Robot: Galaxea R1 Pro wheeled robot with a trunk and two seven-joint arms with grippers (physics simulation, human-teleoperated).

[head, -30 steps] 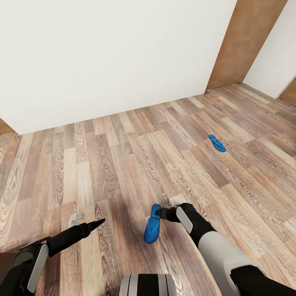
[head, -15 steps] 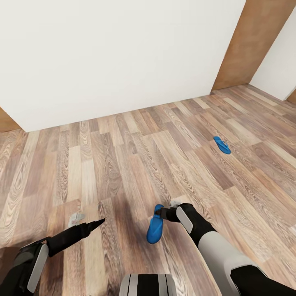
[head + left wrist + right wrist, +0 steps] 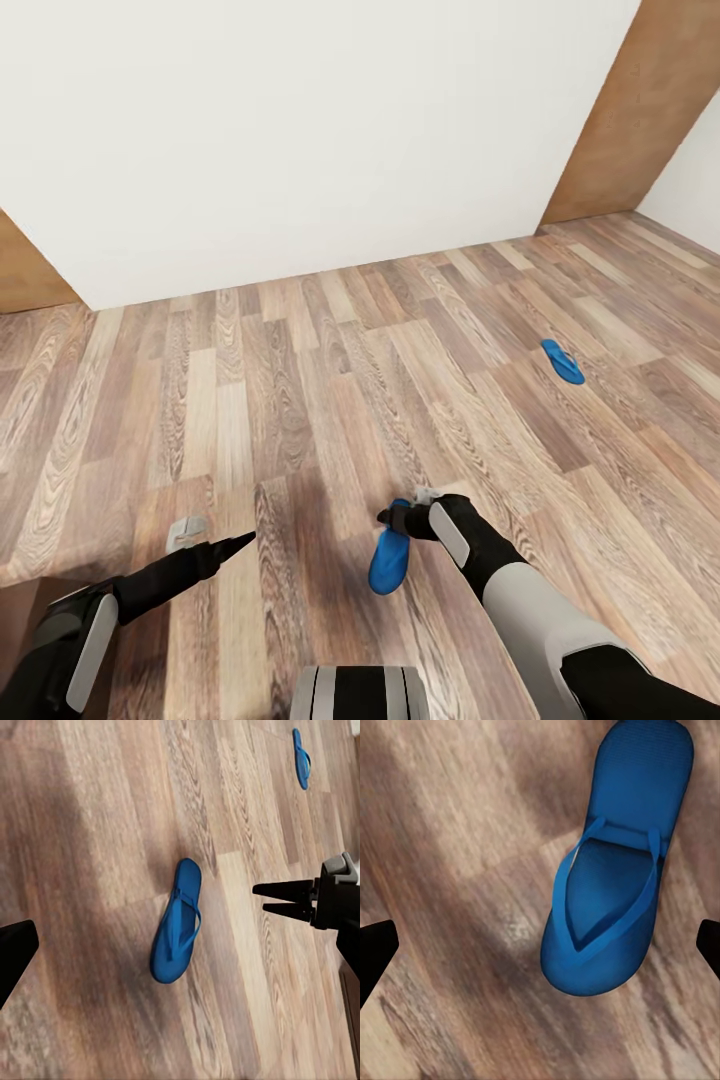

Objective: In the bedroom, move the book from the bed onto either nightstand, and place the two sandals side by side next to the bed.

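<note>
Both arms reach forward and low over the plank floor (image 3: 300, 400), elbows bent and forearms sloping down. The left arm stretches out almost straight, and its left tool (image 3: 243, 540) tapers to a dark point just above the boards. The right arm comes in from the robot's right with the wrist turned inward, so the right tool (image 3: 390, 517) points across toward the middle.

The near sandal (image 3: 390, 560) lies flat on the floor, strap side up, just below the right tool's tips and not gripped by them. The right wrist view looks straight down on it (image 3: 607, 892). That tool's fingers (image 3: 373, 952) show dark at the two edges of that picture, spread wide to either side of the sandal and clear of it.

From the left wrist view the same sandal (image 3: 176, 922) lies with its shadow beside it, and the right tool (image 3: 259, 898) hangs next to it with its two prongs free. The left tool also looks spread wide and holds nothing.

The far sandal (image 3: 562, 361) lies well apart on the floor to the robot's right. A white wall (image 3: 300, 130) stands behind.
</note>
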